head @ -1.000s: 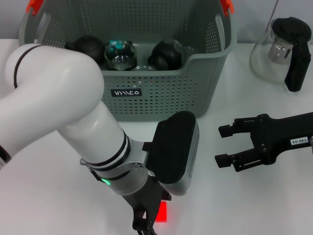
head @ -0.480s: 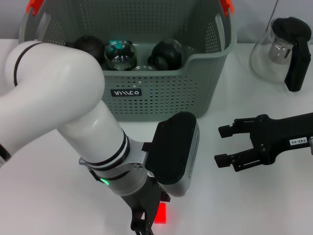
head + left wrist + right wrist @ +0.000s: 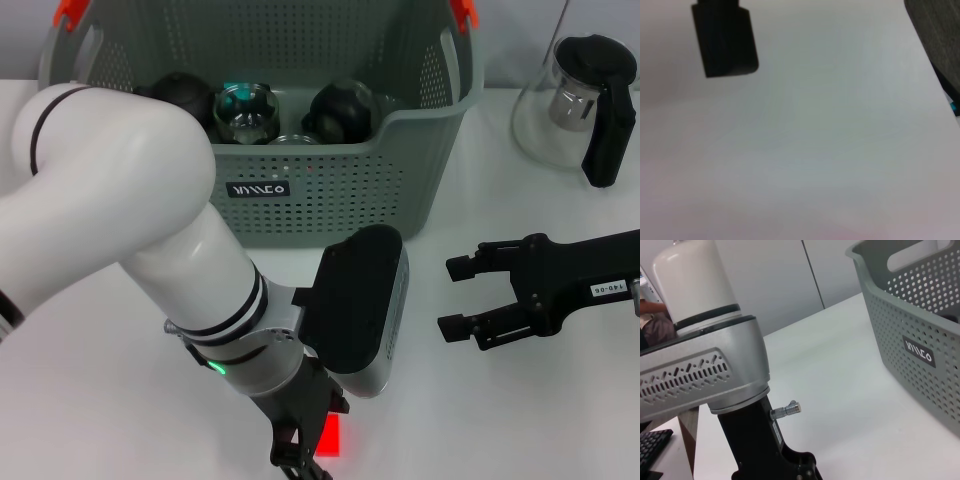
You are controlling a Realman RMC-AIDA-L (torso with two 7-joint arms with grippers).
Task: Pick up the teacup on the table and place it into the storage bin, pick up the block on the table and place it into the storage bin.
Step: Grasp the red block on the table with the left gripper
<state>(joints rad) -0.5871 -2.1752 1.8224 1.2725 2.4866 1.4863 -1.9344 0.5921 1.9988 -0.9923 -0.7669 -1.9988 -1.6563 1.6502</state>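
Note:
A small red block (image 3: pixel 331 437) lies on the white table at the near edge of the head view. My left gripper (image 3: pixel 296 456) hangs low right beside it on its left, partly cut off by the frame's edge. The left wrist view shows only bare table, not the block. The grey-green storage bin (image 3: pixel 330 200) stands at the back; it also shows in the right wrist view (image 3: pixel 920 325). Dark round cups (image 3: pixel 340 110) and a glass cup (image 3: pixel 245 108) lie inside it. No teacup shows on the table. My right gripper (image 3: pixel 452 297) is open and empty, well above the table at the right.
A glass jug with a black lid (image 3: pixel 580 100) stands at the back right, beside the bin. My bulky white left arm (image 3: pixel 130 230) covers the left and middle of the table. The left arm's wrist (image 3: pixel 705 375) fills much of the right wrist view.
The left wrist has shifted very slightly near the red block. The right arm, the bin and the jug have not moved.

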